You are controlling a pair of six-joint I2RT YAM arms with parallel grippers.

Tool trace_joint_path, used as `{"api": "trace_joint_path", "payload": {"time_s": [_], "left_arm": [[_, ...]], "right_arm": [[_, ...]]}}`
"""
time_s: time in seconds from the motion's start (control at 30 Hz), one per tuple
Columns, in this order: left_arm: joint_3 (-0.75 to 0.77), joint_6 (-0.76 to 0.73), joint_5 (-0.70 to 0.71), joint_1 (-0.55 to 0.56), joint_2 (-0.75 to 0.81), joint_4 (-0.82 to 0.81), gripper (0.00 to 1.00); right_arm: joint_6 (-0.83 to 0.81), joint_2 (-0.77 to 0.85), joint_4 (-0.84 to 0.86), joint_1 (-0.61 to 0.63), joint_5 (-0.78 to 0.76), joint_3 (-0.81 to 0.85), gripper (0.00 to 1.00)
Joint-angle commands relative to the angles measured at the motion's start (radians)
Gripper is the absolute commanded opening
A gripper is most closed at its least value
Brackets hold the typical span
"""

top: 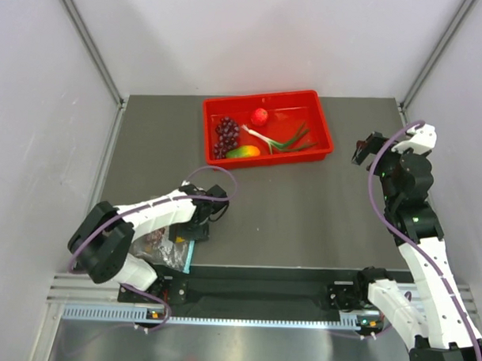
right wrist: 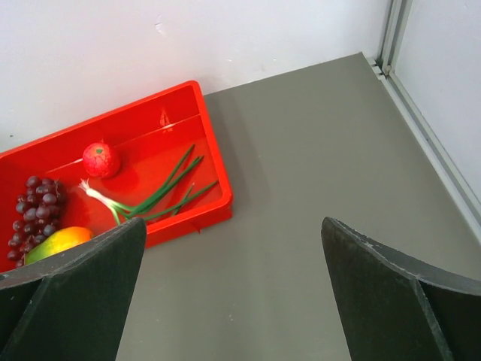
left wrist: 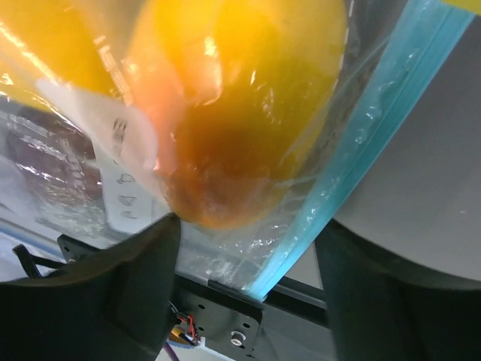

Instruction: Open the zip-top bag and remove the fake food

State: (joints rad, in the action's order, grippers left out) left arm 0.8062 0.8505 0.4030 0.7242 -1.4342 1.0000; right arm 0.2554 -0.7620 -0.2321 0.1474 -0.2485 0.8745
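The zip-top bag [top: 161, 245] lies at the table's near left edge, its teal zip strip [left wrist: 353, 143] running diagonally through the left wrist view. Inside it I see fake food: an orange-yellow fruit [left wrist: 248, 113] pressed against the plastic, another yellow shape [left wrist: 45, 45] beside it, and something dark [top: 152, 239]. My left gripper [top: 190, 229] hangs over the bag, open, with the bag's zip corner between its fingers [left wrist: 120, 293]. My right gripper [top: 361, 151] is raised at the far right, wide open over bare table [right wrist: 285, 226], holding nothing.
A red tray [top: 268, 97] stands at the back centre with a purple grape bunch [top: 226, 136], a small red ball [top: 260, 115], green onion [top: 288, 140] and a green-orange fruit [top: 243, 151]. White walls close in both sides. The table's metal front rail [left wrist: 248, 316] is just on my side of the bag.
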Motion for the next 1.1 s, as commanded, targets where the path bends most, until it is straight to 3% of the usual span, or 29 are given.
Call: {"api": "trace_joint_path", "payload": {"time_s": [0.0,0.1,0.13,0.2,0.23,0.37,0.53,0.73,0.93,1.07], "left_arm": [[0.005,0.024,0.013,0.020,-0.043,0.017,0.70],[0.007,0.022,0.016,0.026,-0.061,0.015,0.57],[0.008,0.021,0.017,0.029,-0.061,0.014,0.45],[0.013,0.018,0.017,0.029,-0.058,0.015,0.33],[0.019,0.012,0.017,0.030,-0.055,0.018,0.22],[0.072,-0.017,0.014,0.040,-0.048,0.022,0.00],[0.233,-0.157,-0.007,0.073,-0.101,-0.030,0.00],[0.555,-0.246,-0.139,0.087,-0.225,-0.156,0.00],[0.799,-0.170,-0.242,0.087,-0.367,-0.212,0.00],[0.814,-0.071,-0.343,0.086,-0.390,-0.302,0.00]], "right_arm": [[0.002,0.009,0.028,-0.002,-0.006,0.003,1.00],[-0.002,0.010,0.028,-0.003,-0.017,0.004,1.00],[-0.007,0.009,0.028,-0.002,-0.018,0.004,1.00],[-0.007,0.010,0.030,-0.002,-0.023,0.004,1.00],[-0.005,0.010,0.030,-0.002,-0.023,0.004,1.00],[-0.004,0.007,0.030,-0.002,-0.017,0.003,1.00],[-0.015,0.001,0.028,-0.002,-0.005,0.004,1.00],[-0.033,0.007,0.001,0.000,0.072,0.001,1.00],[-0.021,0.043,0.014,0.000,0.391,-0.051,0.96],[0.008,0.035,0.031,0.023,0.553,-0.089,0.91]]}}
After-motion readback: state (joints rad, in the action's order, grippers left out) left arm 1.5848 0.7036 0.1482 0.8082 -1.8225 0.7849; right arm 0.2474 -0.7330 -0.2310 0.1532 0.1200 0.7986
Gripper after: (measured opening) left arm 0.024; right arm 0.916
